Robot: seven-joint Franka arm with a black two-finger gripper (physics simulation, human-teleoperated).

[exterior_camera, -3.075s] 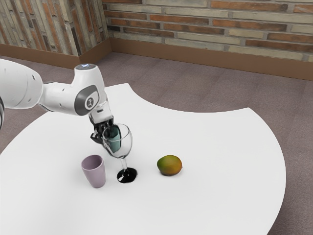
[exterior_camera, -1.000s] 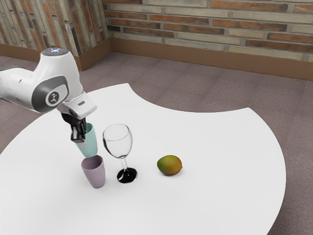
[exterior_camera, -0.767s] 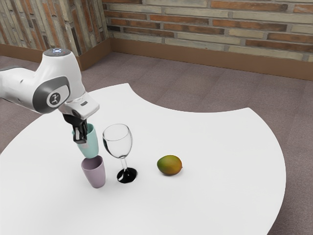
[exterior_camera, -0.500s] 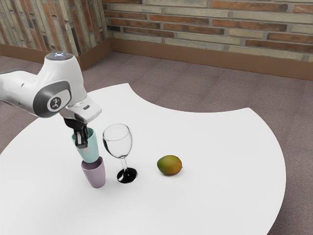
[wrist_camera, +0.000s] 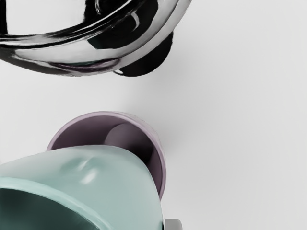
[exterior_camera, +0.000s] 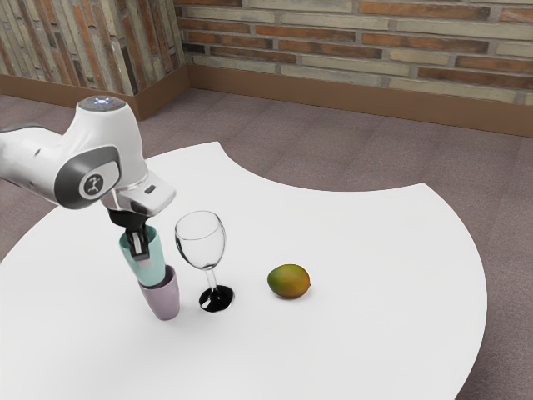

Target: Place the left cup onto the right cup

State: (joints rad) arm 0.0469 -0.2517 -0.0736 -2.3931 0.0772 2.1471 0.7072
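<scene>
Our gripper (exterior_camera: 138, 240) pinches the teal cup (exterior_camera: 143, 265) by its rim wall. We judge it light, stiff, probably slick, so this hold suits it, with its base tilted into the purple cup (exterior_camera: 163, 297).

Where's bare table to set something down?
Bare table spans the exterior view's right of the mango, and the far side behind the glass. Crowded: gripper, teal cup, purple cup and glass bunch together.
</scene>
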